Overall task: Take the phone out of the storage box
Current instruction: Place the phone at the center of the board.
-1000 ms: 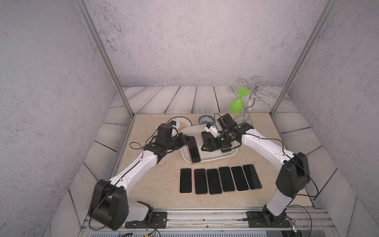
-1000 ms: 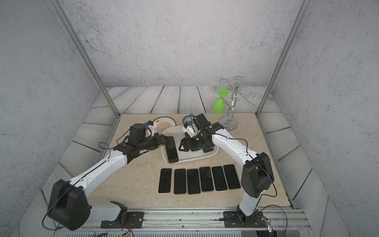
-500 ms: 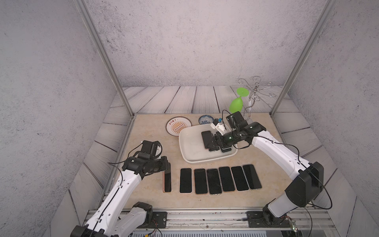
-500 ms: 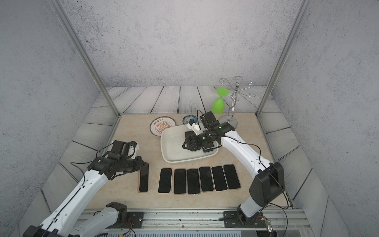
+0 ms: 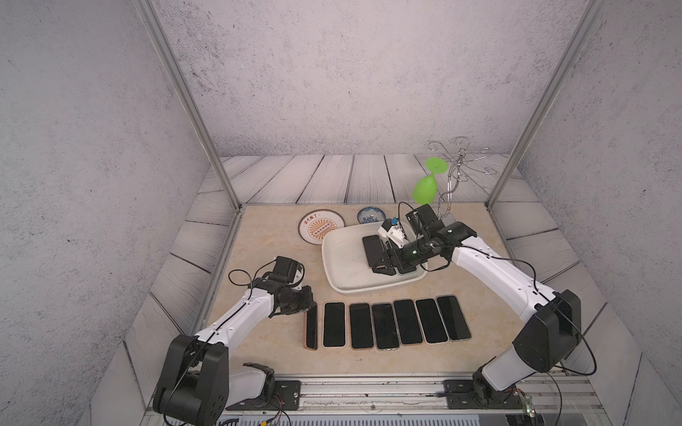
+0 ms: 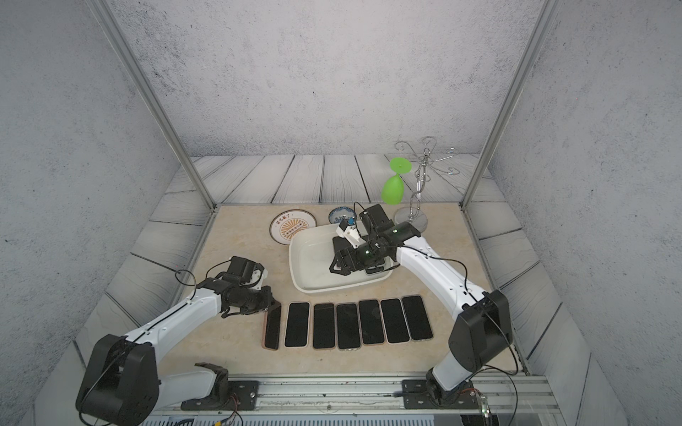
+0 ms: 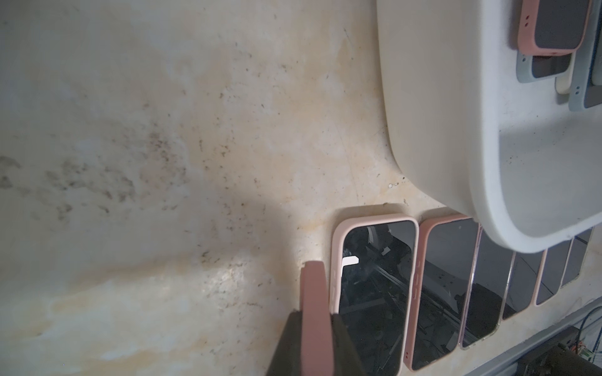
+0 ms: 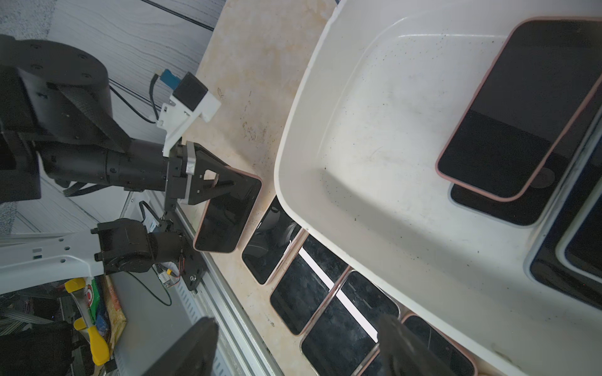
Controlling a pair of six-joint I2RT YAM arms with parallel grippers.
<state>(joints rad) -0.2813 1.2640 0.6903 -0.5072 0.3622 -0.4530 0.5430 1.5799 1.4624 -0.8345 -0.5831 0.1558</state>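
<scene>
A: Phone in a pink case (image 5: pixel 312 328), where?
B: Pinched on edge in the left gripper (image 5: pixel 313 305), outside the shallow white plastic storage box (image 5: pixel 327 258); a row of six black-screened phones (image 5: pixel 385 324) lies just beside that gripper.
A: Right gripper (image 5: pixel 382 262)?
B: Spread, above stacked phones (image 8: pixel 508 107) inside that box.

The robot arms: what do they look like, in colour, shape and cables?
The left arm and right arm have white link shells and bulky black joints, with thin black cables looping alongside. The left claw and right claw are black, with triangular cut-out fingers. A white camera bracket sits at each wrist.
</scene>
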